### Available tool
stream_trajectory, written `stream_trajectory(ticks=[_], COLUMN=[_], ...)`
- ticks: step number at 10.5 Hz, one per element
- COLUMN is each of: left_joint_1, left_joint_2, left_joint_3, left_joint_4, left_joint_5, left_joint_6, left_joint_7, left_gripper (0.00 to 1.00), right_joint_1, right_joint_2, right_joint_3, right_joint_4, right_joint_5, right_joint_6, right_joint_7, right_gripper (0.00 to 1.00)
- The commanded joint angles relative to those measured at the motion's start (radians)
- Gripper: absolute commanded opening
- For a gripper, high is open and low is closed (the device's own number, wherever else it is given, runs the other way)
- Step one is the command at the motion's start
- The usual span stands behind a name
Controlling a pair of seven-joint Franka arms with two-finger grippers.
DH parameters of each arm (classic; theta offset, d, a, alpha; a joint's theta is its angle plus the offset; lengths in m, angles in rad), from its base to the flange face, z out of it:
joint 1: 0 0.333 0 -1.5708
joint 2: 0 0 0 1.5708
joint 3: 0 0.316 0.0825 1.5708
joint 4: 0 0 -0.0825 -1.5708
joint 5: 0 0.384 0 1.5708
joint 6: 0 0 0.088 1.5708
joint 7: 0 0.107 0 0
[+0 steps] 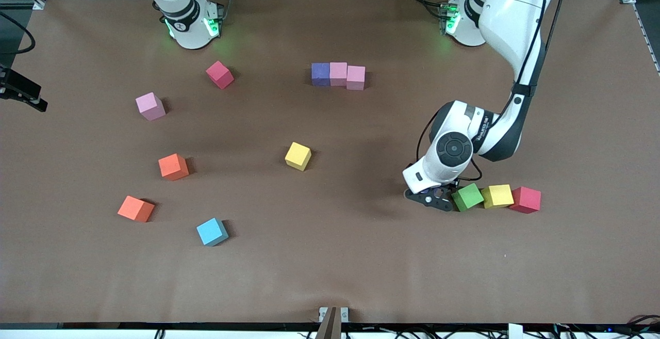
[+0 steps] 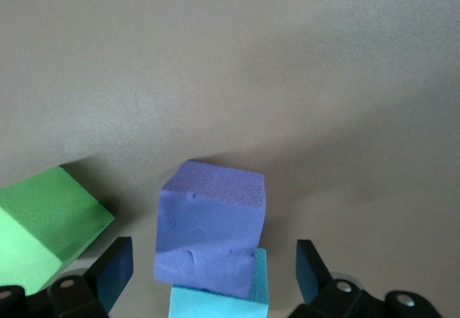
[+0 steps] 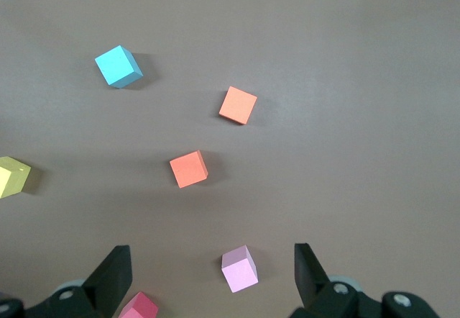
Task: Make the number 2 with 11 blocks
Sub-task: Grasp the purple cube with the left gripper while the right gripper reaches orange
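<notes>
Purple matte foam cube (image 2: 210, 228) sat beside a sky-blue foam cube (image 2: 220, 300), centred between the open, empty left end effector (image 2: 213, 271) fingers. Right end effector (image 3: 210, 278) waited open, empty, high over the surface (image 1: 330, 267).

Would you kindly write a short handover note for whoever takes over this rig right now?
Left gripper: low beside the green block, jaws open around a purple block that sits beside a sky-blue one.
Right gripper: open, up over the table; arm waits.
Done: one row, purple, pink, pink.
Left: scattered pink, two orange, sky-blue, two yellow; leave the red cubes.
</notes>
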Motion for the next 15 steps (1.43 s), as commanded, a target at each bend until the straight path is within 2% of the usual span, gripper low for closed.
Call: stream_trajectory(ticks=[1,5,6,7,8,9,10,12,15], left_joint_1=[0.007,0.015,0.018,0.021,0.022,0.030,0.030,0.025,0.009], left_joint_2=[0.030,0.044,0.044,0.044,0.043,0.041,0.037,0.034,0.034], left_joint_3=[-0.003,-0.004,-0.004,-0.004,-0.004,-0.004,-0.006,-0.007,-0.035], left_joint_4=[0.007,-0.004,-0.015,-0.018,-0.025,-0.024,-0.019,-0.007,0.074], left_joint_5=[-0.025,-0.028,-0.028,-0.028,-0.028,-0.028,-0.028,-0.029,-0.098], left_joint_6=[0.040,0.057,0.057,0.057,0.057,0.054,0.052,0.052,0.052], left_joint_7=[0.035,0.035,0.036,0.035,0.032,0.036,0.027,0.013,-0.049], left_gripper=[1.00,1.00,0.94,0.79,0.59,0.46,0.27,0.22,0.20], right_joint_1=[-0.011,-0.014,-0.005,-0.002,0.005,0.006,0.021,0.041,0.066], right_joint_2=[-0.004,0.022,0.059,0.111,0.169,0.215,0.255,0.330,0.342], right_joint_3=[0.006,0.008,0.009,0.011,0.014,0.017,0.017,0.017,0.017], right_joint_4=[-0.001,-0.001,0.000,0.000,0.002,0.000,0.000,-0.047,-0.342], right_joint_5=[0.016,0.019,0.019,0.019,0.020,0.043,0.078,0.051,0.060], right_joint_6=[-0.002,0.001,0.019,0.035,0.053,0.073,0.078,0.139,0.519], right_joint_7=[0.008,0.008,0.006,0.003,-0.006,-0.017,-0.040,-0.072,-0.107], right_gripper=[1.00,1.00,1.00,1.00,1.00,1.00,1.00,1.00,1.00])
